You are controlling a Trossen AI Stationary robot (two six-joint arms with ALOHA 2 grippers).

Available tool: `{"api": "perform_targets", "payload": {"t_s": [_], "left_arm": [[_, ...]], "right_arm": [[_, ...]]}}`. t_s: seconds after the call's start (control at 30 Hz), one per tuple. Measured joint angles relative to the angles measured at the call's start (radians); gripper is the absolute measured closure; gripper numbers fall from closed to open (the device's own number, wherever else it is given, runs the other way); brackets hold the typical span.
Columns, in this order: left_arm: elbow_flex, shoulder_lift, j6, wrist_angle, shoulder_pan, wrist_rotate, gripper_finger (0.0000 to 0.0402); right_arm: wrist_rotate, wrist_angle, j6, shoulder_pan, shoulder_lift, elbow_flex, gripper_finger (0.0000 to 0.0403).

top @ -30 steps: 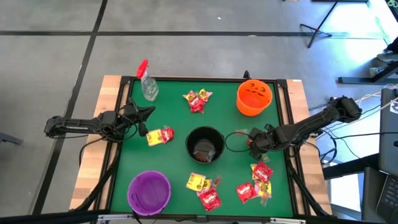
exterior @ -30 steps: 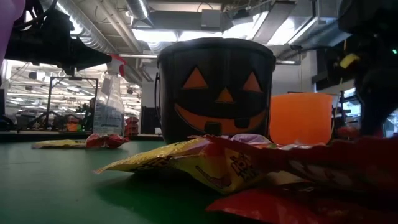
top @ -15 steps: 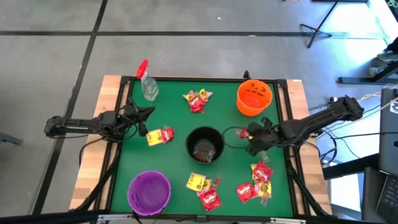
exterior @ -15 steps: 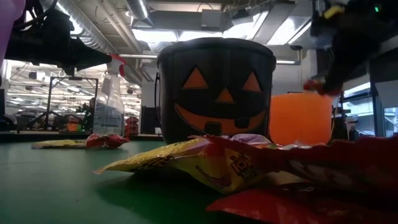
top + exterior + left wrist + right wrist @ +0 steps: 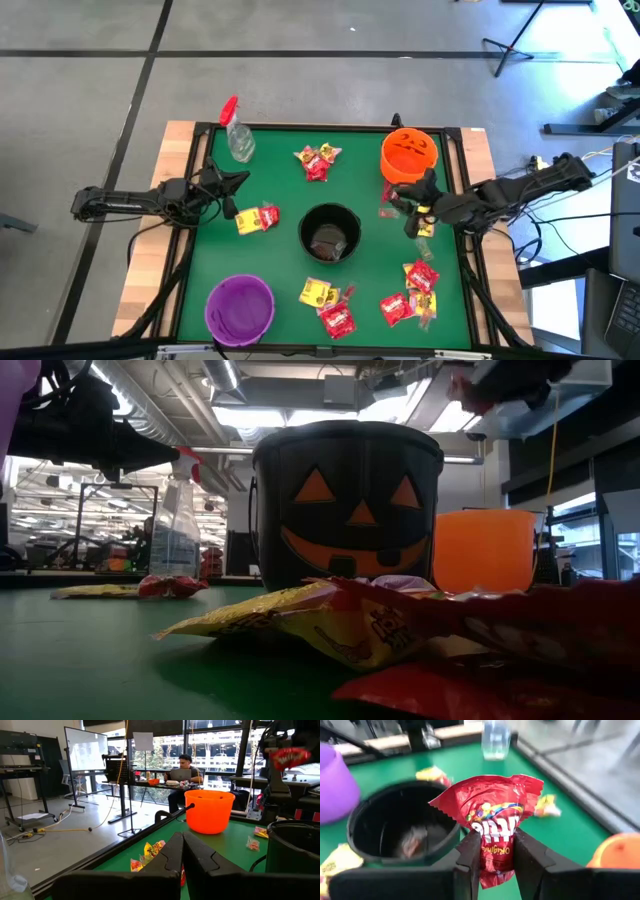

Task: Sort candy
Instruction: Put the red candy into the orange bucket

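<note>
I see a red candy [image 5: 496,822] pinched in my right gripper [image 5: 496,851], held in the air between the black bucket [image 5: 329,232] and the orange bucket [image 5: 409,156], toward the table's far right corner. My left gripper [image 5: 226,193] waits with fingers pressed together near the left edge.

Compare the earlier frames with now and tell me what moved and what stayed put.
The right gripper, shut on a red candy packet, rose and swung from near the candy pile by the table's right edge toward the orange bucket, and is still moving. The left gripper, fingers closed, did not move. The buckets, purple bowl, spray bottle and loose candy stayed put.
</note>
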Motion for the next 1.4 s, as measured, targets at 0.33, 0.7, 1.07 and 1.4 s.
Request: {"api": "perform_targets", "payload": {"t_s": [0.33, 0.7, 1.07, 1.4], "left_arm": [[0.0, 0.0, 0.0, 0.0, 0.0, 0.0, 0.04], [0.0, 0.0, 0.0, 0.0, 0.0, 0.0, 0.04], [0.0, 0.0, 0.0, 0.0, 0.0, 0.0, 0.04], [0.0, 0.0, 0.0, 0.0, 0.0, 0.0, 0.04]], "right_arm": [[-0.028, 0.334, -0.286, -0.001, -0.138, -0.096, 0.0313], [0.225, 0.273, -0.192, -0.124, -0.288, -0.235, 0.0313], [0.169, 0.142, -0.097, -0.498, -0.268, -0.293, 0.0313], [-0.306, 0.182, -0.188, -0.915, -0.226, -0.29, 0.0313]]}}
